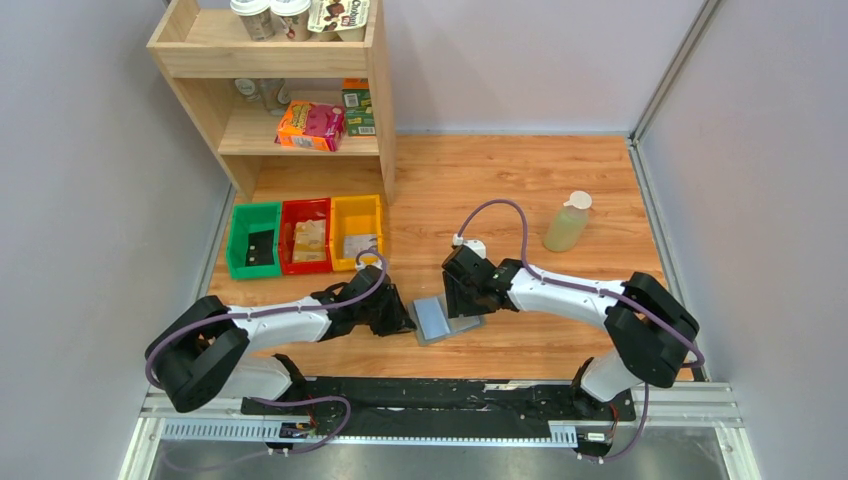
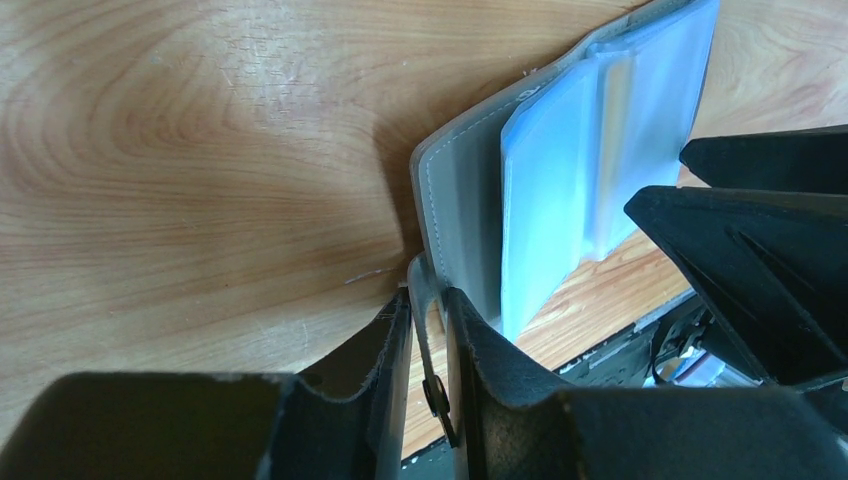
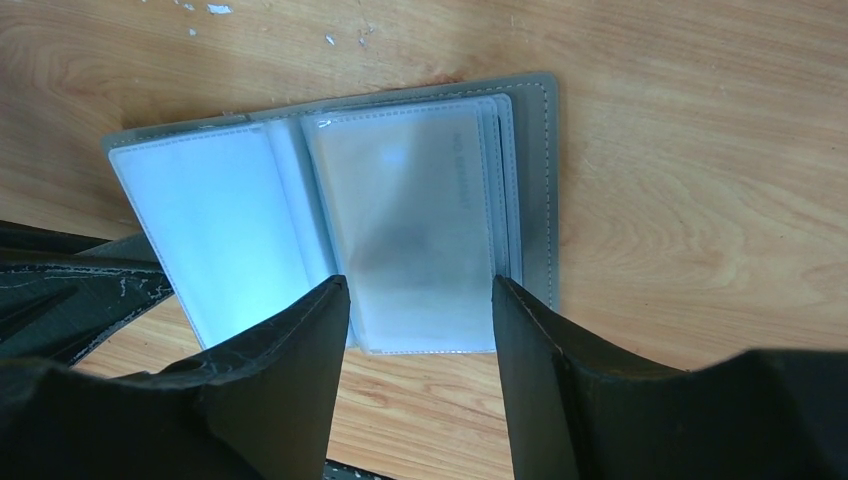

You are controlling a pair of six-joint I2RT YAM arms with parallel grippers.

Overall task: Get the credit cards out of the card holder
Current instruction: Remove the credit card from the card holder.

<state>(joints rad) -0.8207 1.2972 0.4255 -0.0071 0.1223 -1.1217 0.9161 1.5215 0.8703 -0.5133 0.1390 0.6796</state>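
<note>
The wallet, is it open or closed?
Open. The wallet is spread out, with both halves side by side, and its pale see-through sleeves show inside.

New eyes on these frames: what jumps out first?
An open grey card holder lies on the table, near the front, between both arms. The left gripper pinches its tab; the right gripper stands open over its clear sleeves. Green, red and yellow bins sit farther back on the left.
</note>
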